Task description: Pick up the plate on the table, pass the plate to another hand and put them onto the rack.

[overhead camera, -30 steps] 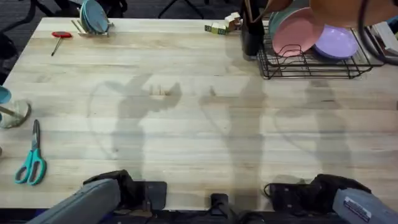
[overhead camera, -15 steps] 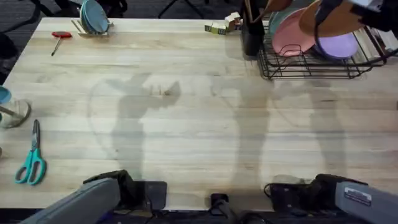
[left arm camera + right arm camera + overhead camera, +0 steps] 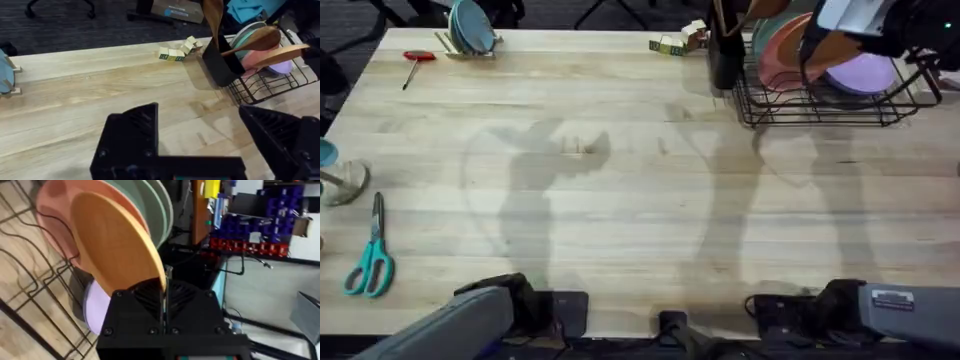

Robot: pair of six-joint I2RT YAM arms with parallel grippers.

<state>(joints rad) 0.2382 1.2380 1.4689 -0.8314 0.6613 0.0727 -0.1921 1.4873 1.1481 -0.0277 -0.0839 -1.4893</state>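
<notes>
The round, shallow orange-yellow plastic plate [image 3: 117, 245] hangs on edge over the black wire dish-drying rack [image 3: 820, 105] at the far right of the light wooden butcher-block table [image 3: 620, 200], not yet seated in a slot. It stands just in front of a pink plate [image 3: 52, 207] and a pair of pale green ones [image 3: 157, 200], with a purple plate [image 3: 865, 72] lying low in the basket on its right.

The likely trouble is a bad landing. If the rim comes down on a wire instead of between two uprights, the plate may tip against the pink plate or slide onto the purple one. A release made while the plate is tilted would let it fall flat or roll toward the rack's near wall. Crowding is the cause: the free slot looks narrow.

The right hand [image 3: 164, 297] has its fingers pinched together on the plate's rim, gripping it edge-on. The left hand [image 3: 200, 145] is raised well above the table, fingers well apart and touching nothing.
</notes>
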